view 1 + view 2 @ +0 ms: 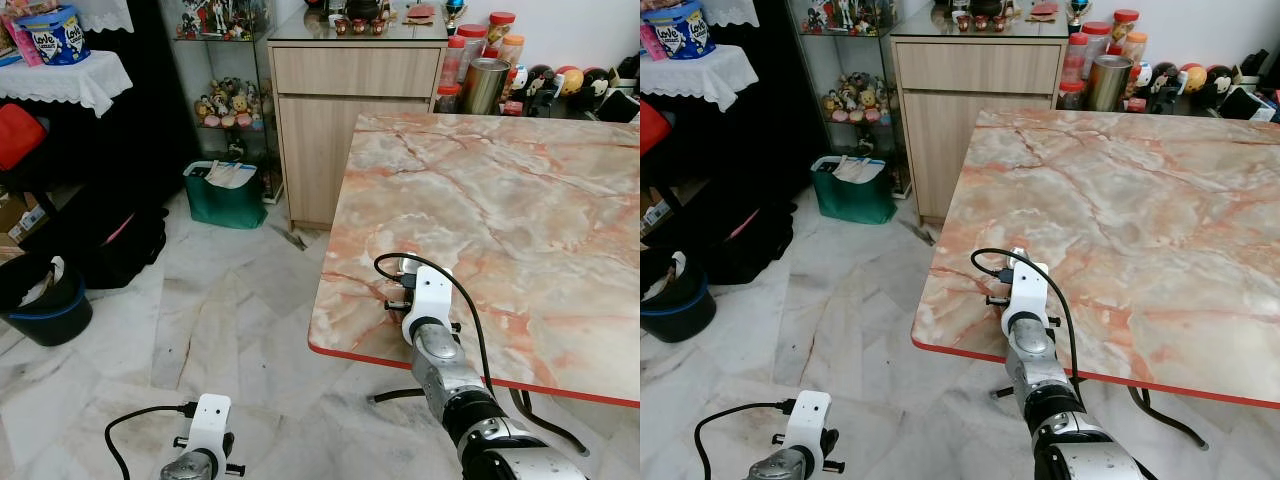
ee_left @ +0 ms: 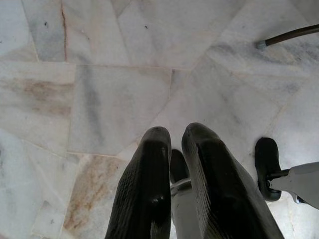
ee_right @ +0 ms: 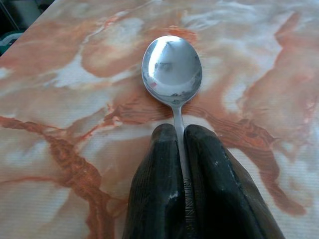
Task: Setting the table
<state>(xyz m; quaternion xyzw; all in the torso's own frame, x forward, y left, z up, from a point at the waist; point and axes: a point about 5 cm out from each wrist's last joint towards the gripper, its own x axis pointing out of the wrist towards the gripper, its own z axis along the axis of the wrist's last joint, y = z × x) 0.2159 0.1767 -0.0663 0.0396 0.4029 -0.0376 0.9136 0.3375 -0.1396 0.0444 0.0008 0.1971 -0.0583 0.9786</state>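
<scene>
A silver spoon [image 3: 172, 67] is pinched by its handle between the black fingers of my right gripper [image 3: 180, 130], bowl pointing away and facing up. It hovers just over the pink-and-white marble table [image 1: 520, 200], close to the front left corner. In the eye views my right arm [image 1: 432, 330] reaches over the table's red front edge, and its white wrist mount hides the fingers. My left gripper [image 2: 176, 137] hangs low over the marble floor, fingers shut on nothing; its wrist [image 1: 205, 440] is at the bottom left.
Past the table's left corner stands a wooden cabinet [image 1: 345, 110], with jars and a tin [image 1: 480, 70] on a ledge beside it. A green bag [image 1: 225, 195], a black bucket [image 1: 45, 300] and dark bags line the floor at left. Table legs [image 1: 545, 425] run under the front edge.
</scene>
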